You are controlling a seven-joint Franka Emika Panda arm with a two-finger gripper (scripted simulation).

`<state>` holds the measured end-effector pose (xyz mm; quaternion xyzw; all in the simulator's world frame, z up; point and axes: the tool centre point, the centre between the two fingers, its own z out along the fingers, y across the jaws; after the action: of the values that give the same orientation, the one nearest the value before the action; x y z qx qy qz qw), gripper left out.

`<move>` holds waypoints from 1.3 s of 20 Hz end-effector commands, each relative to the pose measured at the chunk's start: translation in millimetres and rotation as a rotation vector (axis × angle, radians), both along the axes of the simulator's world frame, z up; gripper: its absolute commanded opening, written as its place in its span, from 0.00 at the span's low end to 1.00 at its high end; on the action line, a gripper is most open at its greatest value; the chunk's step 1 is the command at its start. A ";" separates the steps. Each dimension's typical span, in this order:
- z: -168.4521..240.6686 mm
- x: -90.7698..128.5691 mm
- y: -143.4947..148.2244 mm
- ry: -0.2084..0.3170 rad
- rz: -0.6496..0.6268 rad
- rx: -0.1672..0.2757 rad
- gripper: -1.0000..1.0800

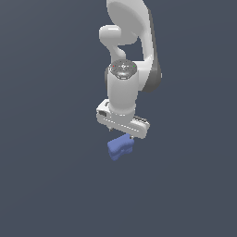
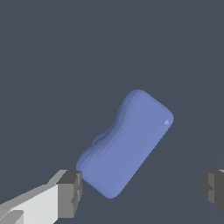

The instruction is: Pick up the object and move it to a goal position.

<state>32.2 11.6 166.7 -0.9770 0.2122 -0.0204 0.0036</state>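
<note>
A white robot arm is seen at the centre of the exterior view, its claw [image 1: 121, 135] poised just above a small blue block [image 1: 120, 147], which lies on the grey table [image 1: 46, 185] slightly below the middle of the frame. In the wrist view the claw [image 2: 142, 190] is shown spread wide and released, with nothing gripped; one dark finger pad [image 2: 70, 194] sits just beside a lobe of the block [image 2: 124, 144], the other well apart from it. The block is seen lying at a slant between the pads. For a sound grasp, the wrist would best be turned and centred so the pads are closed across the pinched middle. No goal marker is visible.
</note>
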 end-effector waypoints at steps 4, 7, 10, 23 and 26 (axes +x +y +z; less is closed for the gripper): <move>-5.1 4.0 -0.3 0.010 -0.154 0.007 0.96; -7.8 6.1 -0.4 0.016 -0.237 0.010 0.96; -10.4 8.2 -0.4 0.021 -0.320 0.012 0.96; -19.2 15.1 -0.1 0.037 -0.598 0.015 0.96; -20.2 15.9 0.0 0.038 -0.629 0.015 0.96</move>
<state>47.7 11.7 147.0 -0.8680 0.4966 -0.0010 0.0007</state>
